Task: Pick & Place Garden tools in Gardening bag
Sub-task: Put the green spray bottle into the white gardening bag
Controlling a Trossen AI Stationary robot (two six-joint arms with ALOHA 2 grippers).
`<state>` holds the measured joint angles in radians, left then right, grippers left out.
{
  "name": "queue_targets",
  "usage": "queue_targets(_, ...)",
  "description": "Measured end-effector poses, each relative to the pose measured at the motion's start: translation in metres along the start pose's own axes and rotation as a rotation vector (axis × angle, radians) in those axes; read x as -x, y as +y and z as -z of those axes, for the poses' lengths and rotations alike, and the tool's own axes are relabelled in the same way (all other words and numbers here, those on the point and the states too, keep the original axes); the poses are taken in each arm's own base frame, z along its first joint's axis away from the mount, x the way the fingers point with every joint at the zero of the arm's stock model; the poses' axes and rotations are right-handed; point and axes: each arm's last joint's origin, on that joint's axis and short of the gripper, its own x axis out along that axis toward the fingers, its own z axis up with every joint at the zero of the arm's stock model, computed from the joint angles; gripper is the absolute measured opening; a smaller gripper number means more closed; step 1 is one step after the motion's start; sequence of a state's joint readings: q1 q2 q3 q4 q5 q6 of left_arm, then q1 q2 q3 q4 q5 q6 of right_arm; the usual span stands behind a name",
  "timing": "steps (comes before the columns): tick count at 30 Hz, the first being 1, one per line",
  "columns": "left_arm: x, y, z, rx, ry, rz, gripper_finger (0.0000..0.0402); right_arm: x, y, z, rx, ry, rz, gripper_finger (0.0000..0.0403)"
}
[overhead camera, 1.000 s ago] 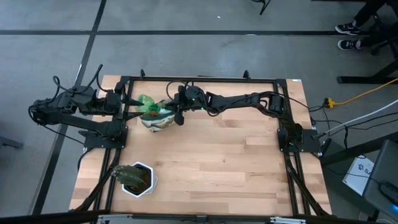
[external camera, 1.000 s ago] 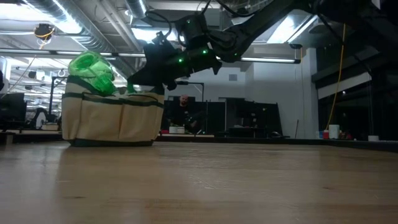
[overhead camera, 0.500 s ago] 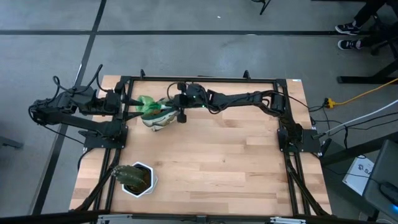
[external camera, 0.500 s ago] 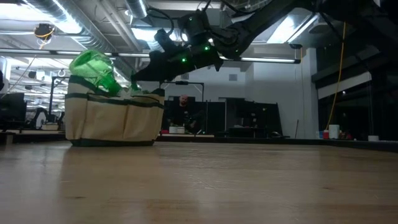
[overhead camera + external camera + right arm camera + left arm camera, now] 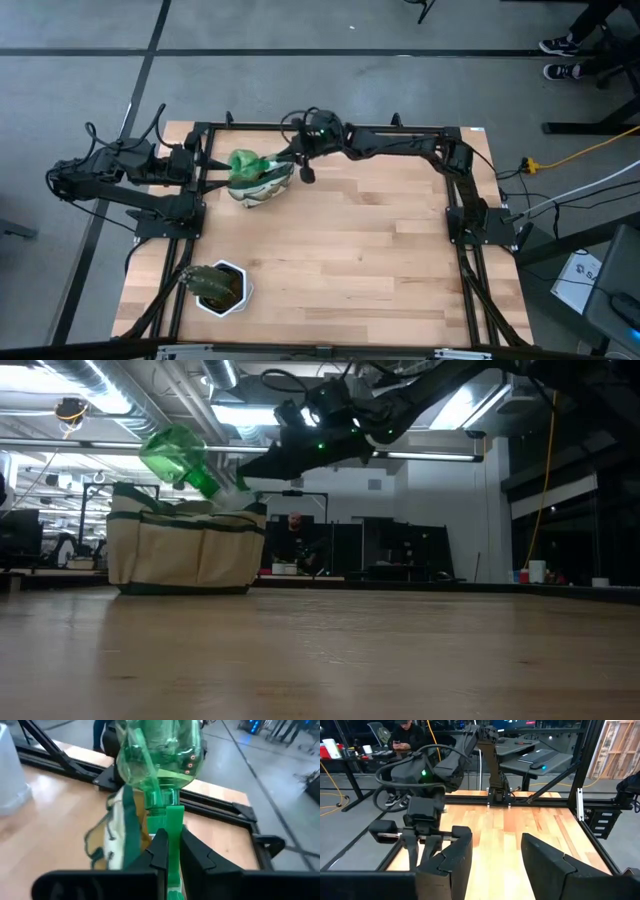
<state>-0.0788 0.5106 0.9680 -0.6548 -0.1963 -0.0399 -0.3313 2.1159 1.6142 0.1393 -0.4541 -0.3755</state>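
One tool in play: the green spray bottle (image 5: 160, 755), pinched at its green nozzle stem by my right hand (image 5: 170, 847), fingers clamped tight on that narrow neck. Bottle hangs tilted in the air, body up and outward, just over the far rim of the gardening bag (image 5: 185, 545). High view puts both near the back left corner of the bench (image 5: 380, 260).

Handling notes, as judgement: thin translucent plastic, likely light and perhaps near empty; walls will flex if squeezed. The stem is the stiffest part and fits the fingers, so the hold there seems right. Smooth plastic could swivel in the grip, and the bulb end wants to swing.

Bag is soft cloth, cream with green trim; sides may buckle if the bottle is pushed against them.

Left hand (image 5: 492, 855) waits high at the bench's left edge, fingers apart, holding nothing.

Potted plant (image 5: 218, 287) stands well apart at the front left.
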Motion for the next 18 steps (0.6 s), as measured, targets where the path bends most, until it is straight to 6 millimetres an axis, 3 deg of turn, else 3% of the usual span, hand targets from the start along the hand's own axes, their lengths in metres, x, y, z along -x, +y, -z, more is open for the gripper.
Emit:
queue_targets(12,0.000,0.000,0.001,-0.002,0.007,0.000,0.0162,0.006,-0.002,0.025,0.097,0.138,-0.058,0.0026)
queue_targets(18,0.000,0.000,0.001,-0.002,0.007,0.000,0.0166,0.000,0.005,0.025,0.140,0.300,0.169,0.0026)
